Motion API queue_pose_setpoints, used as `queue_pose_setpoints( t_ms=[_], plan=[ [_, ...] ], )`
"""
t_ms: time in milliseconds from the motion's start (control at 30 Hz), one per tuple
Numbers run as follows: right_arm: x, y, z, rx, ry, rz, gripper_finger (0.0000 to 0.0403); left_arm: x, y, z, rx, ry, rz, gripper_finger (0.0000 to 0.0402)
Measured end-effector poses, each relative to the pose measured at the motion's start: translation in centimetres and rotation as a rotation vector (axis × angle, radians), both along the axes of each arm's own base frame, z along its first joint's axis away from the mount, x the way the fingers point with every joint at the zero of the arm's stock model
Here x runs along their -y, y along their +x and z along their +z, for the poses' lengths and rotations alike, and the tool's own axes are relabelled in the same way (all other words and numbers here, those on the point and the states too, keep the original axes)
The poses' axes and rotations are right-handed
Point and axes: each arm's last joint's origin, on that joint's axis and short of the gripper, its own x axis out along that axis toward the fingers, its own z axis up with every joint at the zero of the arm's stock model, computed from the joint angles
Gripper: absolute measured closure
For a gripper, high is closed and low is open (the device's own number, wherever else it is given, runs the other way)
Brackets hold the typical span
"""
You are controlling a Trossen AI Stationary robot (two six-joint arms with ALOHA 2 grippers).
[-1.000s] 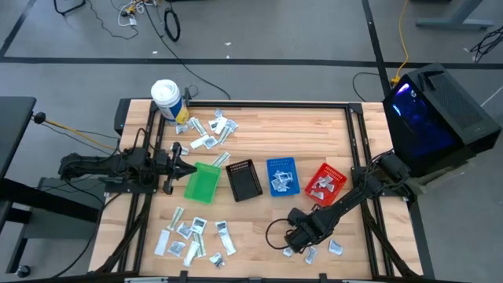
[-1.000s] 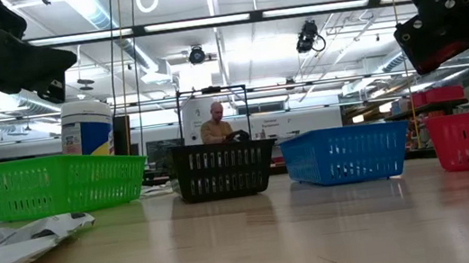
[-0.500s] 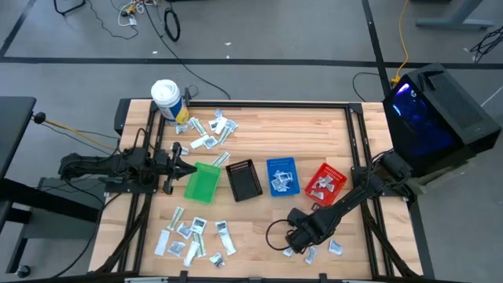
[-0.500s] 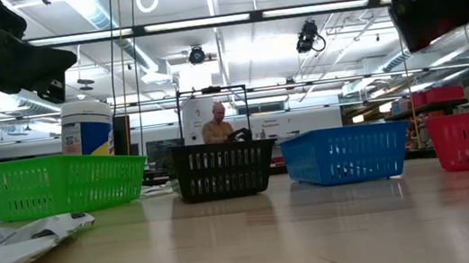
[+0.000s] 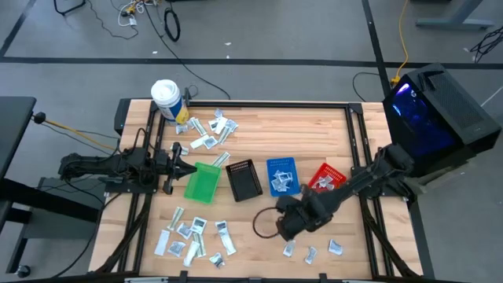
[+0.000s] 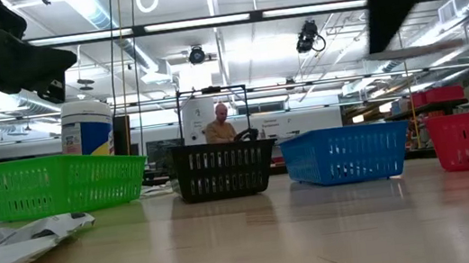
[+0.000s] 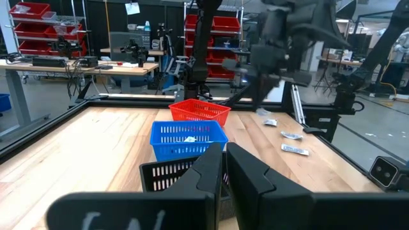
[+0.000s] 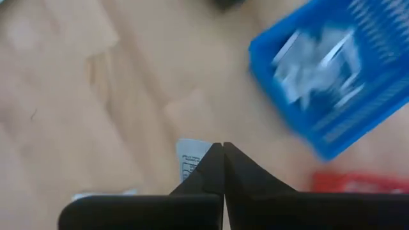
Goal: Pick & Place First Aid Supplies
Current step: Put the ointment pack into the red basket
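White packet (image 8: pixel 192 158) pinched in closed right gripper (image 8: pixel 223 148), lifted near blue bin (image 5: pixel 281 174) | step: carry | next: judged move over a bin, release | left gripper (image 5: pixel 178 167) closed, empty, beside green bin (image 5: pixel 202 183)

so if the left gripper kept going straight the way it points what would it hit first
Probably the right arm: the left gripper is shut and points level towards it, above the rim of the green bin.

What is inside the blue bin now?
The blue bin holds several white and silvery sachets in a loose pile. Anything lying under them is covered.
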Motion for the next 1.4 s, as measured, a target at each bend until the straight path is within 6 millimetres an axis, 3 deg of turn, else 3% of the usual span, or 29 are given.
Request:
queue_pose_setpoints(
  t_ms=[133,500,833,1133,1400],
  plan=[
    [2.2,1.3,0.9,0.001,-0.053,0.021,0.0403,0.0,0.0,0.0,0.000,0.000,0.000,0.0369],
    [9.3,3.2,0.9,-0.078,-0.173,-0.001,0.0403,0.0,0.0,0.0,0.000,0.000,0.000,0.0369],
    [12.1,3.7,0.9,-0.115,-0.189,-0.002,0.0403,0.0,0.0,0.0,0.001,0.000,0.000,0.0369],
    [12.3,1.7,2.4,-0.166,-0.167,0.003,0.0403,0.0,0.0,0.0,0.000,0.000,0.000,0.0369],
    [12.9,-2.7,2.0,-0.180,-0.093,-0.068,0.0403,0.0,0.0,0.0,0.001,0.000,0.000,0.0369]
  ],
)
